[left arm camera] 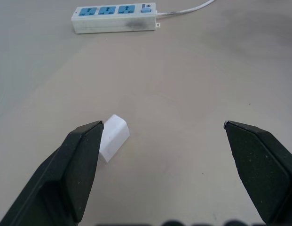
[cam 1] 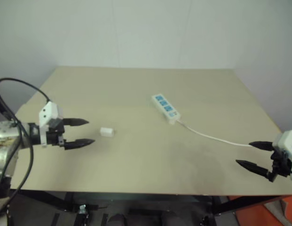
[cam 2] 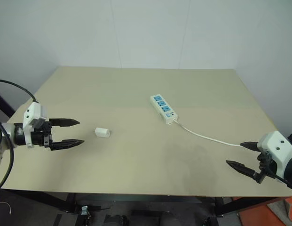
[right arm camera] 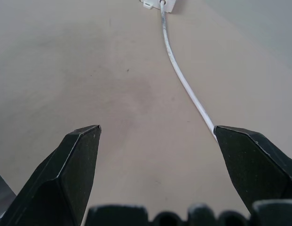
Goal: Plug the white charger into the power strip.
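Tools at rest before the first grasp. Left tool [cam 1: 82, 132], fingers [left arm camera: 82, 165] spread wide and holding nothing, hovers well above the worktop [cam 2: 136, 94] and points toward the white charger [cam 1: 106, 132]. Seen from the left wrist, the charger lies just beside one fingertip rather than centred in the gap, so the tool would likely need a small sideways correction before closing. Right tool [cam 2: 243, 154], likewise spread wide and empty, hangs over the near right corner of the worktop, well apart from the charger; the thin white cord [cam 2: 207, 137] runs past one of its fingers [right arm camera: 254, 165].

White charger: a small block lying on its side on the bare worktop, free of any contact. Power strip [cam 1: 166, 108]: flat on the worktop, well apart from the charger toward the far right, blue socket faces turned upward, cord leaving the end nearer the right tool. The upturned sockets suit a plug lowered from above; the strip is unrestrained, so the right tool may be placed to steady it, judging from its position. Plugging has not yet begun.
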You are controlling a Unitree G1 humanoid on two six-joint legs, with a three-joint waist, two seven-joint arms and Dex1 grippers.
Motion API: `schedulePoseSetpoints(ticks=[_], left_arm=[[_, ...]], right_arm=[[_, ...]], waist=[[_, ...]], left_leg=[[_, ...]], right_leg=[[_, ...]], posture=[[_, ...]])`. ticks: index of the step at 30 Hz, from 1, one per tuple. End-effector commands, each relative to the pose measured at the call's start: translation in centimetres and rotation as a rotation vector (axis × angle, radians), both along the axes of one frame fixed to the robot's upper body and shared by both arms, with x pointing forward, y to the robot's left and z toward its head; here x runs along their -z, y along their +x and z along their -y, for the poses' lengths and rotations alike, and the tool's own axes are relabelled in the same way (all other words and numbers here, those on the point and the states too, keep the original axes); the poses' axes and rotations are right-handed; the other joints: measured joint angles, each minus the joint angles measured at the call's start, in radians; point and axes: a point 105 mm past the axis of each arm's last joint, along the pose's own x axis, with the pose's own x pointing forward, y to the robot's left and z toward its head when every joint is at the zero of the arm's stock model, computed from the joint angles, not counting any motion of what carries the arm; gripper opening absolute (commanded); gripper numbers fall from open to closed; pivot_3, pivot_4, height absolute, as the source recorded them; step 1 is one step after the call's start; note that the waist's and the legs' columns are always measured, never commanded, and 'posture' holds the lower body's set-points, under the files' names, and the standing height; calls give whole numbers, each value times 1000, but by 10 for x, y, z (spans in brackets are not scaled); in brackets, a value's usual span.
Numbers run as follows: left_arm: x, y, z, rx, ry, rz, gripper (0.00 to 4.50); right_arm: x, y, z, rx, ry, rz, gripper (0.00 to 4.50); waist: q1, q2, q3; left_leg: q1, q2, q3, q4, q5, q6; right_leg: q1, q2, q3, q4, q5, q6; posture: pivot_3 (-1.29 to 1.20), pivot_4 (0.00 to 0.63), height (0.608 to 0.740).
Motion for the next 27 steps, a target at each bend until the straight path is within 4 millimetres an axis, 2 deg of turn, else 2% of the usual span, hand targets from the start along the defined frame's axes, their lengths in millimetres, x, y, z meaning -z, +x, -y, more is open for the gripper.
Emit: schedulePoseSetpoints(ticks=[1,11,15,18,24,27], left_arm=[[-4,-1,-3,0,23,9,4485],[0,-3,-3,-3,21,4,4485],[0,-1,-2,-3,19,10,4485],[4,2,2,11,38,10,4485],[2,8,6,8,53,32,4485],[2,8,9,23,89,40,4485]], right_arm=[[-8,0,0,-9,-16,39,4500],[-9,0,0,-12,-17,39,4500],[-9,12,-4,-6,12,59,4500],[-2,34,-20,-32,57,74,4500],[20,109,-59,21,149,96,4500],[27,139,-77,35,180,93,4500]], waist=[[0,0,0],[0,0,0],[-3,0,0],[-8,0,0],[-12,-1,1],[-8,0,2]], left_leg=[[0,0,0,0,0,0],[-1,0,0,0,0,0],[-1,0,0,0,0,0],[-1,0,0,0,0,0],[-1,1,0,0,0,0],[-2,1,1,0,0,0]], right_leg=[[0,0,0,0,0,0],[0,0,0,-1,0,0],[0,0,0,-2,0,1],[0,0,0,-2,1,1],[-1,1,1,-2,3,1],[-3,1,1,-3,4,0]], posture=[[0,150,740],[0,150,740],[0,150,740],[0,150,740],[0,150,740],[0,150,740]])
